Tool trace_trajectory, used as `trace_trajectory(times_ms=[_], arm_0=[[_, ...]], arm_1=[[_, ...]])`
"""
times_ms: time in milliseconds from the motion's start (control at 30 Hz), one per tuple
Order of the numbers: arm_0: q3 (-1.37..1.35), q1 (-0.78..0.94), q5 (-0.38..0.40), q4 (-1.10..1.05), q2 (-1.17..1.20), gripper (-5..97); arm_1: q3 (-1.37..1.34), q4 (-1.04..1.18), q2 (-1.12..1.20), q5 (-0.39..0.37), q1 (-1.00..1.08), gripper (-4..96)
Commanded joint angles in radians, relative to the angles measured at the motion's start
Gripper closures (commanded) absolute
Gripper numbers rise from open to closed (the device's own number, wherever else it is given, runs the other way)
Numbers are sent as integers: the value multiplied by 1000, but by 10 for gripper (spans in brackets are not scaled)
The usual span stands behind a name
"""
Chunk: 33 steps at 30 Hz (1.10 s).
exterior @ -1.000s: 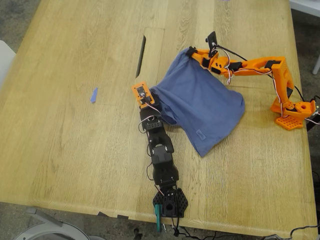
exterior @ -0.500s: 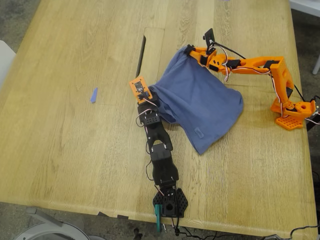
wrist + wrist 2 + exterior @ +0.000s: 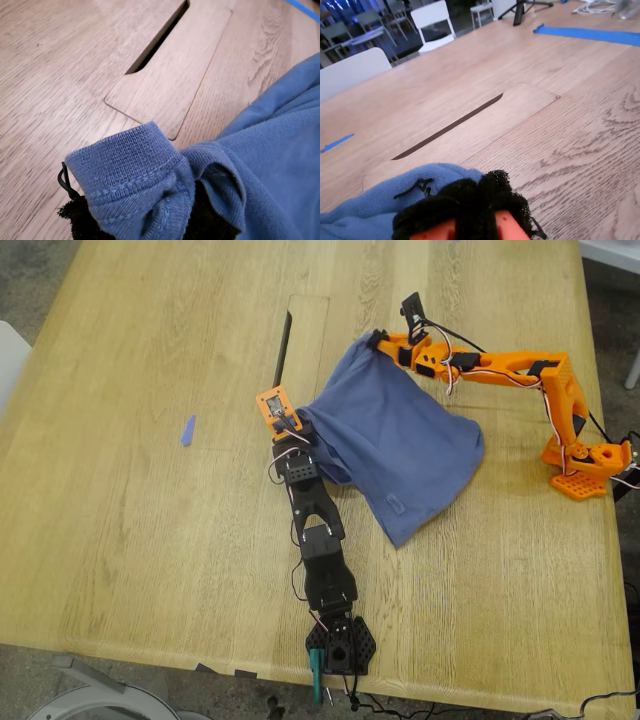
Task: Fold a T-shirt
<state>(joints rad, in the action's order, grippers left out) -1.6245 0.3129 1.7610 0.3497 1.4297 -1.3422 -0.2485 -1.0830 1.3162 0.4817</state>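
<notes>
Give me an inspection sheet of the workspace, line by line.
Surface: wooden table with a narrow cable slot.
Job's things: blue T-shirt, bunched and stretched between both arms, not yet folded flat.
Clutter: small blue tape scrap on the exterior view's left, apart from the shirt; a long blue tape strip farther off.
Grippers: my first tool is shut on a ribbed edge of the shirt; my second tool holds another edge.
Cables: loose wires along the orange arm; more cables at the table's near edge.
Surroundings: white chairs beyond the table.
</notes>
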Motion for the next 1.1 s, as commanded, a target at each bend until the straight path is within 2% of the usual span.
trace_trajectory(times_ms=[0,533,933,1067], arm_0=[[127,61,-8,63,48,919],[388,52,-14,353,14,919],[541,29,-14,588,-2,919],[568,28,-11,634,12,919]], arm_1=[[101,61,-64,3,55,913],[360,445,-57,26,67,913],[600,919,-60,37,80,913],[664,1012,-60,38,81,913]])
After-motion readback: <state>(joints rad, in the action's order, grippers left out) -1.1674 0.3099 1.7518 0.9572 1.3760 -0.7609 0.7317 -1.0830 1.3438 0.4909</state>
